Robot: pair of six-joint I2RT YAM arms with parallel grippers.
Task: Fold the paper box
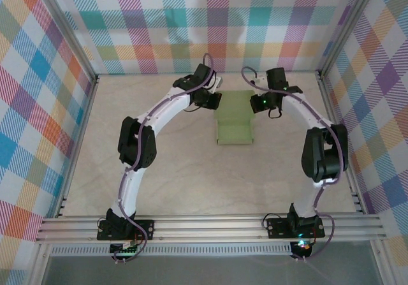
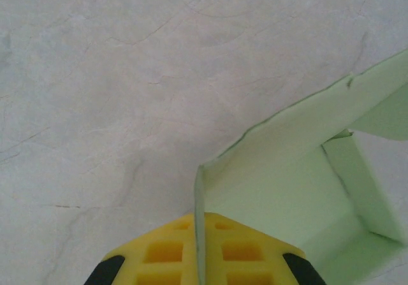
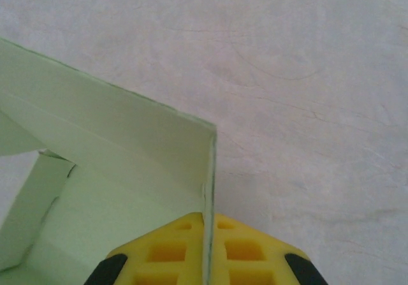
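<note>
Nearest, along the front edge: silver aluminium rails (image 1: 210, 227), with two black arm bases (image 1: 125, 226) bolted on side by side. Just beyond, pale beige worktop (image 1: 185, 176), matte, streaked with faint marble-like veins and hairline cracks. Further in, white-and-black arm links arching inward from both sides toward the middle.

Past mid-worktop, resting flat between the two arms: pale light-green thin-card paper box (image 1: 234, 116), partly formed, base flat on the surface, near end wall standing up, side walls raised.

Closer in, from the left wrist: left hand (image 2: 200, 231) clenched, thin upright edge of a box flap sandwiched between yellow gridded pads (image 2: 166, 250). Inside of the box visible just to the right of that flap, one folded corner tucked in.

Likewise from the right wrist: right hand (image 3: 207, 231) pinched tight on the upright wall at a box corner, card edge running straight up from between its pads.

Farthest back and along both sides: enclosure walls (image 1: 191, 17) in multicoloured plaid, pastel checks of blue, orange, green and purple, framed by grey metal posts (image 1: 67, 36) at the corners.
</note>
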